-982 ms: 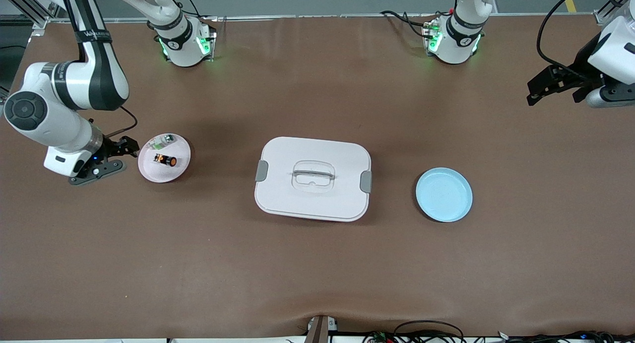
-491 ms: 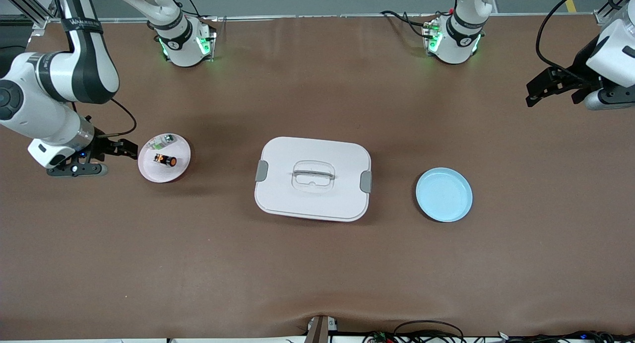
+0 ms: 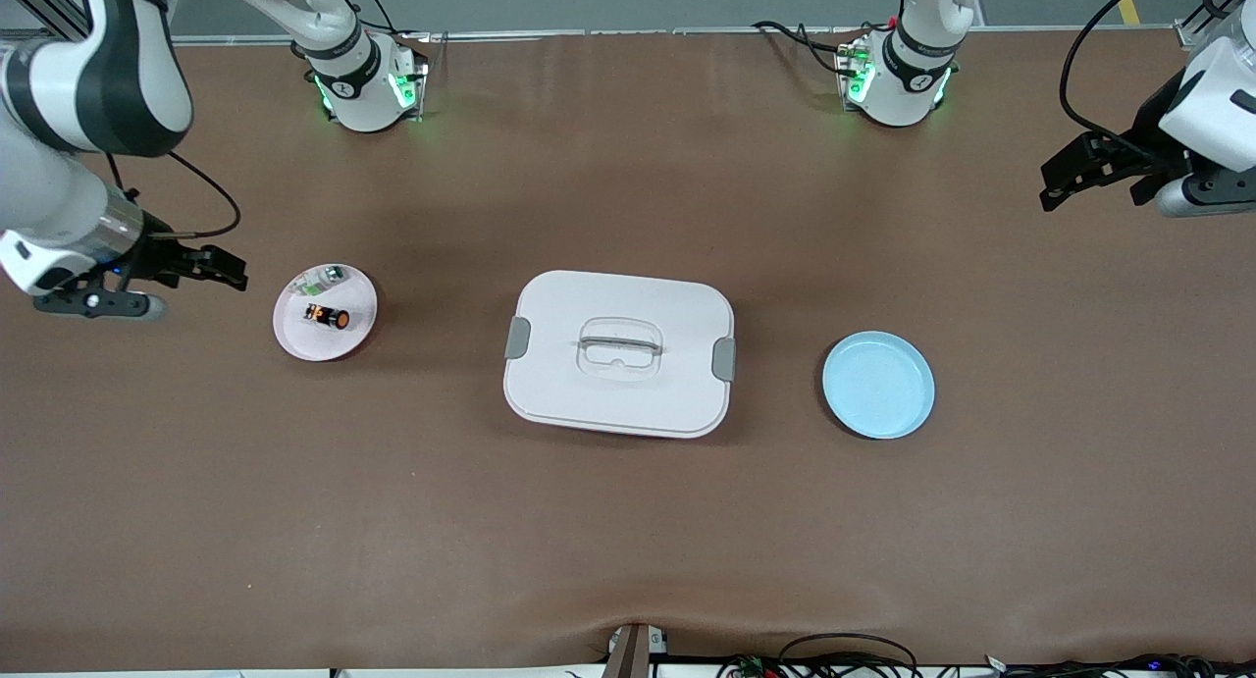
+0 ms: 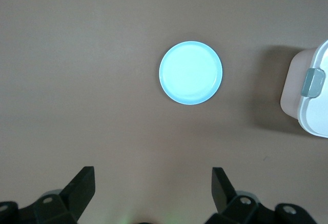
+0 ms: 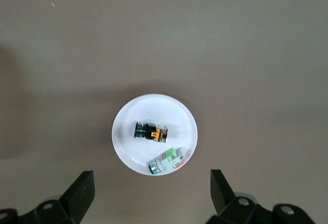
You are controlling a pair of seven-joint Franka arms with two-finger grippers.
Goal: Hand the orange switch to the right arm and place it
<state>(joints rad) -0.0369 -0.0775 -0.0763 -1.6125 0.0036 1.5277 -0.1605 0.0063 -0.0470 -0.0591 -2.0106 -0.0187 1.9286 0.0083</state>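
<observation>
— Brown matting is seen across the whole table (image 3: 628, 521), with grey floor at the top edge of the front view and cables along the edge nearest the front camera. Where is the orange switch found?

— The orange switch (image 3: 328, 317) is seen lying on its side in a small pink dish (image 3: 294, 339) toward the right arm's end of the table, beside a clear-and-green part (image 3: 322, 280) in the same dish. The two parts are apart.

— And the right gripper?

— The right gripper (image 3: 211, 268) is held above bare matting beside the dish, its fingers spread wide and nothing between them. In the right wrist view the switch (image 5: 150, 131) is framed between the two fingertips (image 5: 82, 190), well below them and untouched.

— The left one?

— The left gripper (image 3: 1074, 173) is parked in the air over the left arm's end of the table — jaws wide, nothing held. A pale blue plate (image 3: 878, 385) and a white lidded box (image 3: 618, 354) lie between.
</observation>
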